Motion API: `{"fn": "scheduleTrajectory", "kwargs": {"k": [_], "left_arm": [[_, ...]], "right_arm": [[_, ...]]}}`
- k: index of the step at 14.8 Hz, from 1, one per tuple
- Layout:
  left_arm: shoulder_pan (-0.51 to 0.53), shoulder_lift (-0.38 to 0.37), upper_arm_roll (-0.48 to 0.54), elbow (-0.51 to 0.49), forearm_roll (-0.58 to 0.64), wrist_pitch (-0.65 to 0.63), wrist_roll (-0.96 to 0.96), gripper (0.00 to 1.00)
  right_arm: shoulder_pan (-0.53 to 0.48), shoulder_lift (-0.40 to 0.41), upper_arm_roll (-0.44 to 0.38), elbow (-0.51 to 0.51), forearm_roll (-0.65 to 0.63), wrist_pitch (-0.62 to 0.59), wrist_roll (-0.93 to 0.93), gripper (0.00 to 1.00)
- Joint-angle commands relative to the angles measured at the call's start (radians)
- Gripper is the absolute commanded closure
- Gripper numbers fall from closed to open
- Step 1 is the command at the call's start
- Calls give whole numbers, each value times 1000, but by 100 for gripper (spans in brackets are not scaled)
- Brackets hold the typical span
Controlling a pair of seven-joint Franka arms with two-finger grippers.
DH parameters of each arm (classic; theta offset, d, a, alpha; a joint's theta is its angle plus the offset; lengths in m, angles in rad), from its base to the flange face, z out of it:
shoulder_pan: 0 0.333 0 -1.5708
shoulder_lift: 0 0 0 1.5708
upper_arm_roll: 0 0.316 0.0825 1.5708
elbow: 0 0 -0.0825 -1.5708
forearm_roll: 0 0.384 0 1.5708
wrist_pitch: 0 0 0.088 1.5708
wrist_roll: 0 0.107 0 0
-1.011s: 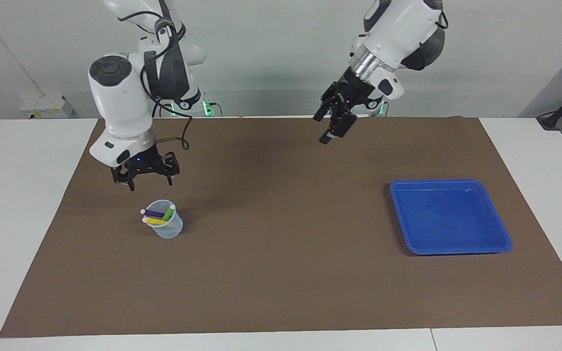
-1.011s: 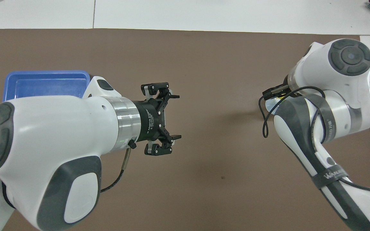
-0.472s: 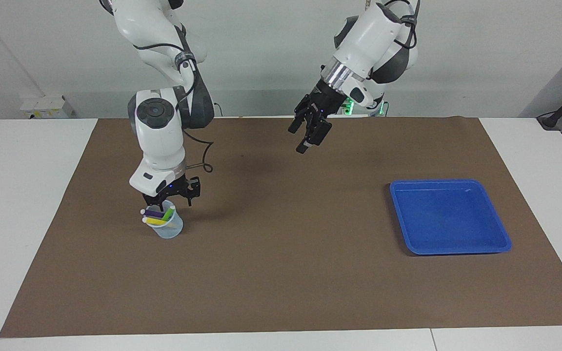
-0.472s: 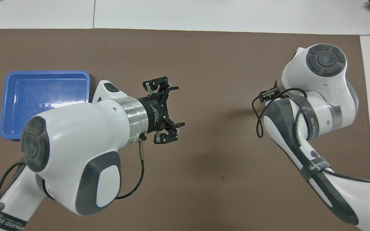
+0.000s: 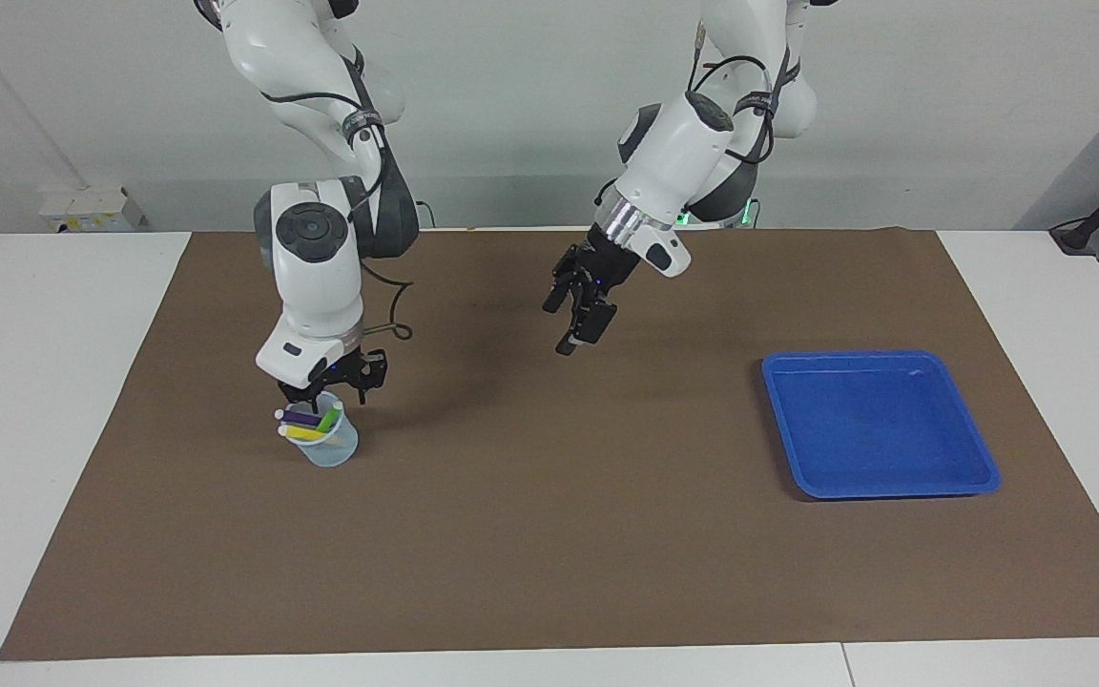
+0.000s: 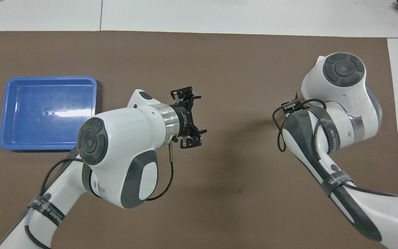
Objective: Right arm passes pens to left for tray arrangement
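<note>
Three pens, purple (image 5: 300,417), yellow (image 5: 301,433) and green (image 5: 331,416), stand slanted in a small translucent cup (image 5: 328,448) toward the right arm's end of the mat. My right gripper (image 5: 325,394) points straight down at the cup's mouth, right over the pens' upper ends. Whether it grips a pen does not show. In the overhead view the right arm's wrist hides the cup and pens. My left gripper (image 5: 570,322) (image 6: 192,118) hangs open and empty over the middle of the mat. The blue tray (image 5: 879,357) (image 6: 47,78) lies empty toward the left arm's end.
A brown mat (image 5: 549,553) covers most of the white table (image 5: 44,382). A black cable (image 6: 279,135) loops from the right arm's wrist.
My right gripper has dropped from above the cup down to its mouth. My left arm has swung out and lowered its open gripper toward the mat's middle.
</note>
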State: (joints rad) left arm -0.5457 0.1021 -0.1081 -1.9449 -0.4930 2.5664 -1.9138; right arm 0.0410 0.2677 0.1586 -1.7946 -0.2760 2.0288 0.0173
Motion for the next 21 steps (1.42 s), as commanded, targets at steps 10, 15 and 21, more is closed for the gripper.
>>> {"fn": "scheduleTrajectory", "kwargs": {"k": [10, 15, 21], "left_arm": [[-65, 197, 13, -39, -16, 244, 36, 0], [-66, 290, 14, -35, -10, 307, 68, 0], [-65, 298, 14, -2, -9, 287, 64, 0]], "right_arm": [[-7, 16, 6, -19, -65, 33, 41, 53], [-12, 16, 6, -19, -65, 33, 41, 59], [-15, 18, 6, -20, -65, 33, 41, 71]]}}
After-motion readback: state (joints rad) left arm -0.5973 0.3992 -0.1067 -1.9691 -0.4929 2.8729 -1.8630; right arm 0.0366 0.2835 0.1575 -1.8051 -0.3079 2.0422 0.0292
